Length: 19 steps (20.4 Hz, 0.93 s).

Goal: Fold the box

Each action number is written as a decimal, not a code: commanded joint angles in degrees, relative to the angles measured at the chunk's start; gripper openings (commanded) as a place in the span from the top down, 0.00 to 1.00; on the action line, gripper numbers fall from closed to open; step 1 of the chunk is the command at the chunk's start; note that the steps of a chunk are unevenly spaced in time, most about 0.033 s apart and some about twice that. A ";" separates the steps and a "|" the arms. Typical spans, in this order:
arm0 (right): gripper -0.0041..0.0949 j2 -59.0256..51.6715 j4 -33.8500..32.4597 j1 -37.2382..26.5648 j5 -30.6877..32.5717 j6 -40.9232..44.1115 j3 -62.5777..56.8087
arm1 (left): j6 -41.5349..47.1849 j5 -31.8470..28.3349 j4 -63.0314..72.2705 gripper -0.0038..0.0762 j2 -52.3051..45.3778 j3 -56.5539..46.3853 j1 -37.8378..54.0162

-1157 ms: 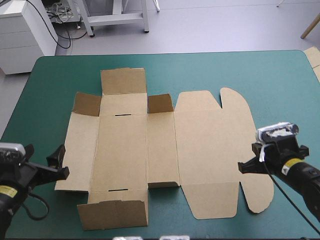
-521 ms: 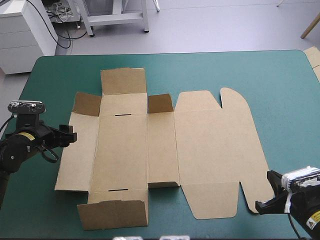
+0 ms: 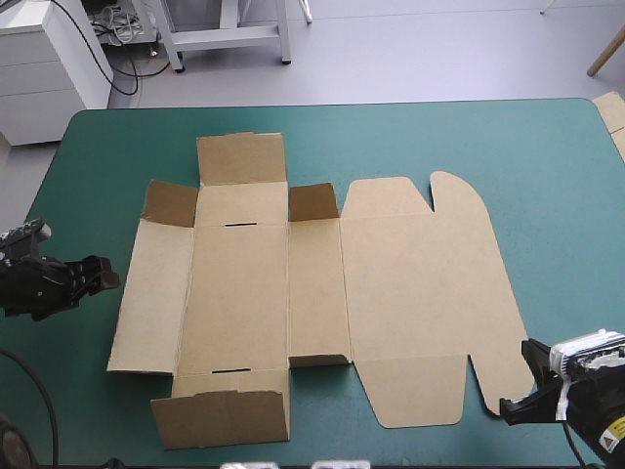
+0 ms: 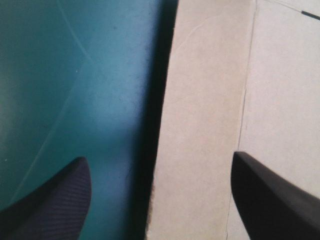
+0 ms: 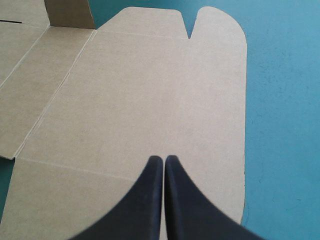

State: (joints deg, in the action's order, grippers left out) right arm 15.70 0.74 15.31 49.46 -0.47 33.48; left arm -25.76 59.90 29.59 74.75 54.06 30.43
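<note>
While left fingers [image 4: 55, 202] gape at the box [image 3: 244, 283] edge, right fingers [image 5: 150, 200] closed and empty, a nudge probably skids it.

Matt brown board box [image 3: 293, 283], rough cut edge at 9 o'clock, smooth matt teal-green cover [image 3: 488, 137], weave-textured black fingers [image 4: 50, 205].

1. Box [image 3: 322, 293]: plain brown board crossed by faint crease lines, with two short dark slots [image 3: 239, 225] in its second panel from the left.
2. Raised flaps [image 3: 312, 202] at the box's far edge: darker, shaded brown.
3. Cover [image 3: 439, 137] around the box: even teal-green.
4. Left gripper [image 4: 159, 157], at the box's left edge: black fingers [image 4: 55, 200], one showing a fine woven grain.
5. Right gripper [image 5: 163, 160], over the box's right panel: plain black.
</note>
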 commanded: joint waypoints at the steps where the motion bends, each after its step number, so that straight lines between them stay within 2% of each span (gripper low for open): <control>1: 0.96 0.60 0.13 -0.24 -2.53 -1.29 1.35 | -2.66 2.11 5.18 0.27 4.20 1.72 2.01; 9: 0.96 0.55 0.61 -0.24 -2.03 -3.03 1.35 | -7.91 9.16 10.49 0.27 9.61 -0.98 1.69; 13: 0.96 0.55 0.61 -0.24 -2.18 -3.17 1.35 | -8.56 12.44 9.85 0.27 9.74 -5.75 -4.73; 19: 0.96 0.55 1.13 -0.24 -2.18 -4.24 1.35 | -8.56 10.52 10.89 0.27 9.74 -6.11 -9.13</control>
State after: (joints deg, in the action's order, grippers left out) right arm 15.70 1.37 15.31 51.25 -4.12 33.48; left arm -34.28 68.21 37.38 86.01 47.04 21.82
